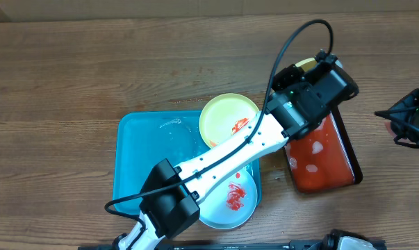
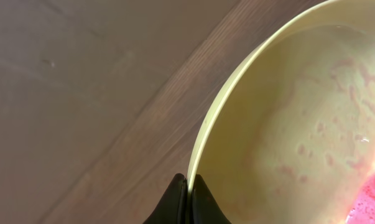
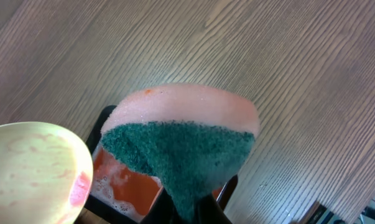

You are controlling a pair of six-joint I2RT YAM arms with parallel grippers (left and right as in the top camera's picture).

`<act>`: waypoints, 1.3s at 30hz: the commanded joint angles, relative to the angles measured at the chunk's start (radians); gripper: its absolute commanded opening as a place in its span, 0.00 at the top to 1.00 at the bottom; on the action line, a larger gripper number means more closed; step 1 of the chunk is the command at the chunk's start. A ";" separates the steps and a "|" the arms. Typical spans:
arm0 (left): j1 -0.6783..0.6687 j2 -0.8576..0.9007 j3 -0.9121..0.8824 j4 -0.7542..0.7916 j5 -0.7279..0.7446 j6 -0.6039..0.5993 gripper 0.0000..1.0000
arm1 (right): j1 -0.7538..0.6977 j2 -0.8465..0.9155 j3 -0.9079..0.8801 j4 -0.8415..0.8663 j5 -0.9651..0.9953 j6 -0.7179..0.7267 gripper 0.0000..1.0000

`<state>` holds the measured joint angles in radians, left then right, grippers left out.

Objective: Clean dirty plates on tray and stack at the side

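One plate (image 1: 219, 114) sits on the tray (image 1: 136, 167), behind another plate (image 1: 223, 212) — a smaller tray (image 1: 354, 167) lies to its right, on the table (image 1: 70, 69).

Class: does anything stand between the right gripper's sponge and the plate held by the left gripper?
Nothing visible does: the sponge and the plate sit side by side, apart, with only the black-rimmed tray and the table behind the gap.

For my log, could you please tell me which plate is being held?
The yellow-green plate pinched by the left tool; the other yellow-green plate and the blue-white plate lie on the turquoise tray.
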<state>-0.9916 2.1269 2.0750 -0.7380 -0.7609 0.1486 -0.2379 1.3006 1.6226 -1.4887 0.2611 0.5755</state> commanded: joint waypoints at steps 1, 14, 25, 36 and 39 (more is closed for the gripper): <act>-0.035 0.007 0.033 0.015 -0.032 0.080 0.96 | -0.004 -0.008 0.021 0.005 -0.001 -0.003 0.96; -0.069 0.007 0.032 0.013 -0.112 0.100 0.96 | -0.004 -0.008 0.021 0.005 -0.001 -0.003 0.96; -0.081 0.011 0.031 0.013 -0.124 0.110 0.96 | -0.004 -0.008 0.021 0.005 -0.001 -0.003 0.96; -0.085 0.011 0.031 0.019 -0.141 0.109 0.95 | -0.004 -0.008 0.021 0.005 -0.001 -0.003 0.96; -0.085 0.011 0.031 0.021 -0.141 0.107 0.96 | -0.004 -0.008 0.021 0.005 -0.001 -0.003 0.96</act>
<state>-1.0676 2.1284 2.0750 -0.7261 -0.8730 0.2440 -0.2379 1.3006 1.6226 -1.4891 0.2611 0.5755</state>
